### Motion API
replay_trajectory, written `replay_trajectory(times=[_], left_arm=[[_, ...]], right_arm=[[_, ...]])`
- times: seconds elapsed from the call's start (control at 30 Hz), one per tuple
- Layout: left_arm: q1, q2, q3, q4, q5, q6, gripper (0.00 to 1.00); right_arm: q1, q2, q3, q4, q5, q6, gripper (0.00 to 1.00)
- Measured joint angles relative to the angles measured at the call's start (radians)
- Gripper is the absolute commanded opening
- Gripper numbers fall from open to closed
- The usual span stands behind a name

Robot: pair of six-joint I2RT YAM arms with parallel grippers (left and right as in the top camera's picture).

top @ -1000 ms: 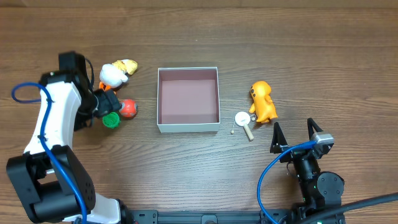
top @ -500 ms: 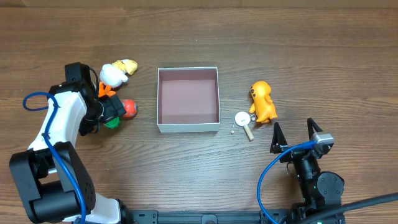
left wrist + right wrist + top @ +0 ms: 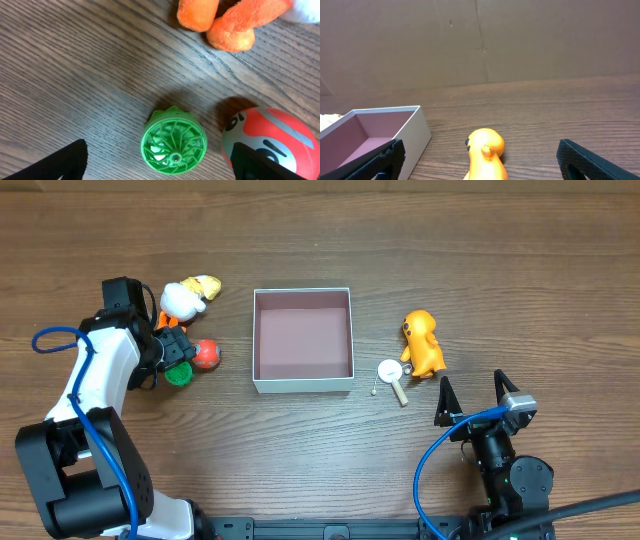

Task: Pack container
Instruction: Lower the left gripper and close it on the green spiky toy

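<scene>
The container, a square white box with a pink inside, stands empty at the table's middle; it also shows in the right wrist view. My left gripper is open and hangs low over a green wheel toy. In the left wrist view the open fingers straddle the green toy, with a red ball by the right finger. My right gripper is open and empty near the front edge, in front of an orange toy, which also shows in the right wrist view.
A white and yellow plush duck with orange feet lies just beyond the green toy. The red ball sits between the green toy and the container. A small white key-like piece lies right of the container's front corner.
My left gripper swung right and down over the green toy and ball, then eased back a little, so the green toy shows more. The right arm and toys have not moved.
</scene>
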Motion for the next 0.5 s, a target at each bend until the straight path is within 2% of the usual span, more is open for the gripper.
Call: replay_trajectory(times=[0.23,0.37,0.5], left_arm=[[0.000,0.000,-0.010,0.004,-0.003,0.000,0.89],[0.000,0.000,-0.056,0.051,-0.006,0.000,0.96],[0.000,0.000,-0.117,0.123,-0.010,0.000,0.97]], right_arm=[[0.000,0.000,0.000,0.000,0.000,0.000,1.00],[0.000,0.000,0.000,0.000,0.000,0.000,1.00],[0.000,0.000,0.000,0.000,0.000,0.000,1.00]])
